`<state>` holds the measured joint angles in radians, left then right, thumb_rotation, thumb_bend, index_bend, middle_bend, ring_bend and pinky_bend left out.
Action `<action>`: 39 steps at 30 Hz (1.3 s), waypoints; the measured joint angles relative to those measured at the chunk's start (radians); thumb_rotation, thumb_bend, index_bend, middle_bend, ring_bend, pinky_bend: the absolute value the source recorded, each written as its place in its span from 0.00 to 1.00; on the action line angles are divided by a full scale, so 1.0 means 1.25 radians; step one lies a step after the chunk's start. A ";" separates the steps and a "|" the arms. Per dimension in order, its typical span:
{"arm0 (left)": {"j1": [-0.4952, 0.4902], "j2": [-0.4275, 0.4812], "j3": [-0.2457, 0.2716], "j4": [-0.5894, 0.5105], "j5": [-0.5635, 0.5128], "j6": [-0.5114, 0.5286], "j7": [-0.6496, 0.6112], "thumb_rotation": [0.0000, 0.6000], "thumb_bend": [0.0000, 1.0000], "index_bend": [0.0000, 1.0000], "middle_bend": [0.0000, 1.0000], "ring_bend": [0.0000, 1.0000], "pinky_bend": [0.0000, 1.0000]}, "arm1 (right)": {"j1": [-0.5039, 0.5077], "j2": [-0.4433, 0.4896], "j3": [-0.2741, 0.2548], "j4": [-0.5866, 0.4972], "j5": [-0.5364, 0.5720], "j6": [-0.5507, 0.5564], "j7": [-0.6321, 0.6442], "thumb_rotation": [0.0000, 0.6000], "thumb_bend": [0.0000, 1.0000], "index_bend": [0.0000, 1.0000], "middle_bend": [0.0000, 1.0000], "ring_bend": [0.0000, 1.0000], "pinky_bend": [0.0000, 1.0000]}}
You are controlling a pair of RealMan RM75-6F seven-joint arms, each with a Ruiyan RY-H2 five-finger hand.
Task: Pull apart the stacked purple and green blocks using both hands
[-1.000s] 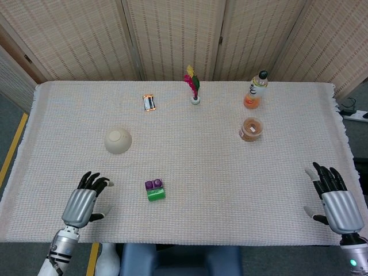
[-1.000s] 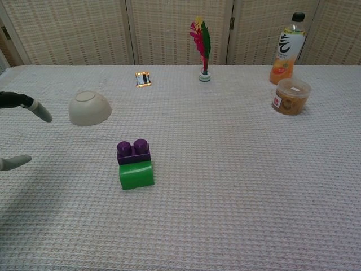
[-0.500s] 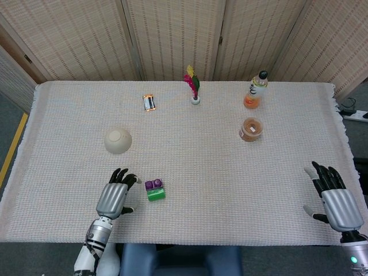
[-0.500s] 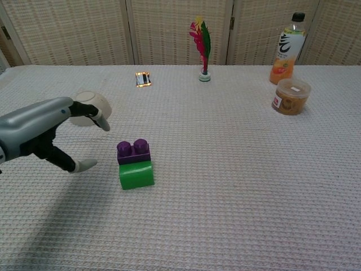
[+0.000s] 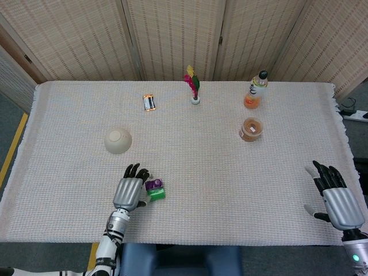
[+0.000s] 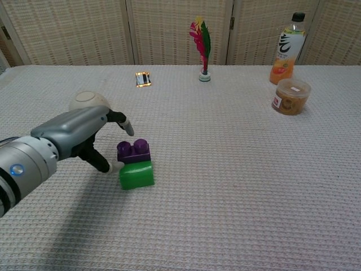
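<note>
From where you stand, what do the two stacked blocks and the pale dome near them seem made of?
Purple block and green block: likely moulded plastic, smooth, slightly glossy, studs on top. Dome-shaped bowl, upside down: matte cream, maybe ceramic or plastic; unclear.

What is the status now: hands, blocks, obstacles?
Left hand open beside blocks. Right hand open, far off. Purple block behind green block, touching. Nothing blocking.

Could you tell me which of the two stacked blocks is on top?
Neither is on top; the purple block, with studs, sits behind the green block, which rests on the tablecloth.
</note>
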<state>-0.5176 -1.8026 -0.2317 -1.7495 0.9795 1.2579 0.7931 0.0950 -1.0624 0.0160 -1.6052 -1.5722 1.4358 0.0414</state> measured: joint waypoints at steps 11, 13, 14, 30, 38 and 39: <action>-0.039 -0.032 -0.021 0.045 -0.050 -0.003 -0.010 1.00 0.33 0.36 0.24 0.03 0.00 | 0.002 0.000 0.001 0.003 0.002 0.002 0.004 1.00 0.24 0.00 0.00 0.00 0.00; -0.044 -0.033 -0.025 0.048 -0.062 -0.003 -0.010 1.00 0.33 0.36 0.24 0.03 0.00 | 0.002 0.000 0.002 0.004 0.004 0.003 0.004 1.00 0.24 0.00 0.00 0.00 0.00; -0.046 -0.033 -0.026 0.050 -0.067 -0.004 -0.010 1.00 0.33 0.36 0.24 0.03 0.00 | 0.002 -0.001 0.002 0.004 0.004 0.003 0.005 1.00 0.24 0.00 0.00 0.00 0.00; -0.081 -0.052 -0.031 0.119 -0.106 -0.024 -0.052 1.00 0.41 0.42 0.24 0.05 0.00 | 0.003 -0.003 0.005 0.006 0.011 0.002 0.002 1.00 0.24 0.00 0.00 0.00 0.00; -0.086 -0.056 -0.026 0.140 -0.103 -0.024 -0.083 1.00 0.50 0.55 0.42 0.11 0.00 | 0.006 -0.005 0.005 0.007 0.013 -0.003 -0.002 1.00 0.24 0.00 0.00 0.00 0.00; -0.085 -0.057 -0.026 0.142 -0.099 -0.023 -0.090 1.00 0.51 0.59 0.48 0.14 0.00 | 0.006 -0.005 0.005 0.007 0.013 -0.003 -0.002 1.00 0.24 0.00 0.00 0.00 0.00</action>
<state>-0.6245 -1.8735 -0.2641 -1.5714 0.8557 1.2290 0.6810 0.1028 -1.0693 0.0228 -1.5967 -1.5554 1.4315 0.0384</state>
